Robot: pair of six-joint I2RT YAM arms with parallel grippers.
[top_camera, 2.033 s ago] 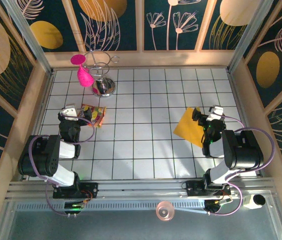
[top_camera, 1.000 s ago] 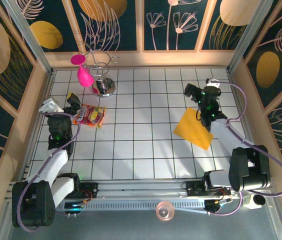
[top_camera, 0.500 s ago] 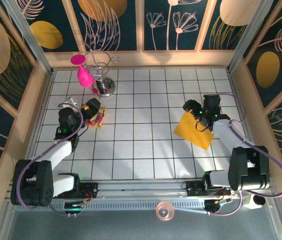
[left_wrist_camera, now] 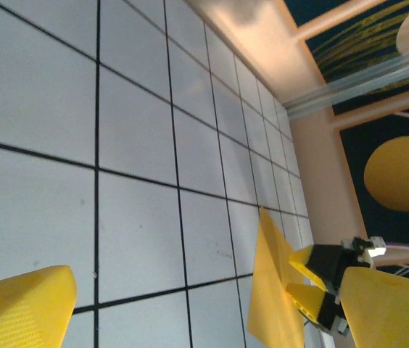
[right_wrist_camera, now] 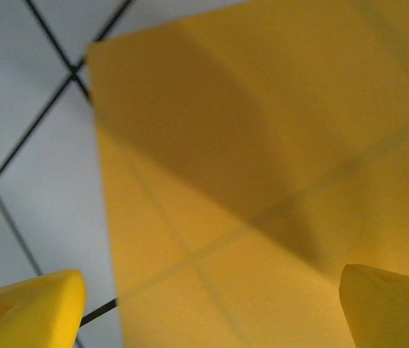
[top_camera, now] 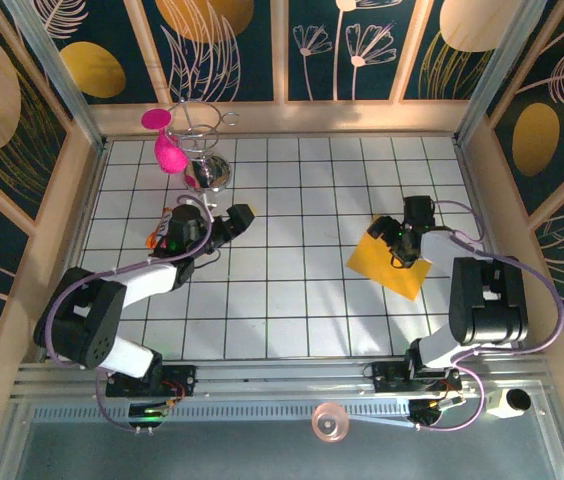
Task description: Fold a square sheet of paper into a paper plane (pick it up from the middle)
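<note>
The task was judged to be at its very start. The sheet (top_camera: 386, 262) was seen lying flat and unfolded on the tabletop (top_camera: 302, 300), close to the right edge and about midway between the far and near edges, turned so that its corners pointed at the edges. No fold, nose or wing was seen on it. In the right wrist view faint straight lines were seen across it, and whether these were creases or tile joints (right_wrist_camera: 16, 190) showing through could not be told. The right claw (top_camera: 398, 242) was held over the far part of the sheet with its fingers spread wide and nothing pinched between them; whether the tips touched the paper could not be told. The left claw (top_camera: 228, 227) was stretched out above the bare tabletop, left of its middle and well apart from the sheet, likewise spread and empty. The pick-up from the middle and every fold were thus judged to be left to do. No brand, label or writing could be read: the sheet was plain, no print was seen on the claws, and the walls (top_camera: 212, 40) bore only leaf and disc patterns.
</note>
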